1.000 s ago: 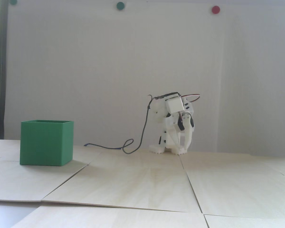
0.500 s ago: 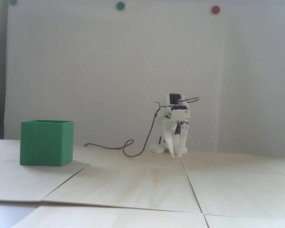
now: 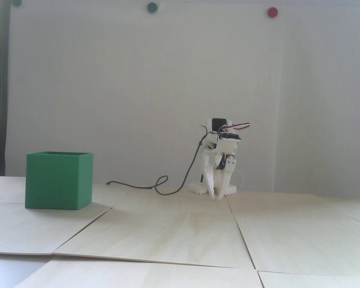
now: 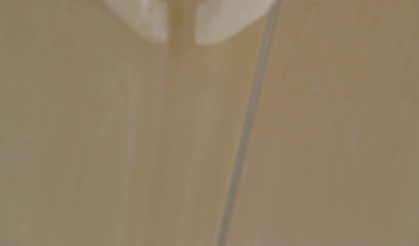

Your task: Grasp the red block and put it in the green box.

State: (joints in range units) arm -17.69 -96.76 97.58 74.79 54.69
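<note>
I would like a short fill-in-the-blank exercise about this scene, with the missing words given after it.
1. In the fixed view, the green box stands to the ____ of the arm.
2. The gripper points ____ toward the wooden table.
3. Between the two white fingers in the wrist view, there is ____.
4. On the wall, the red dot is right of ____ green dots.

Missing words: left; down; nothing; two
</note>
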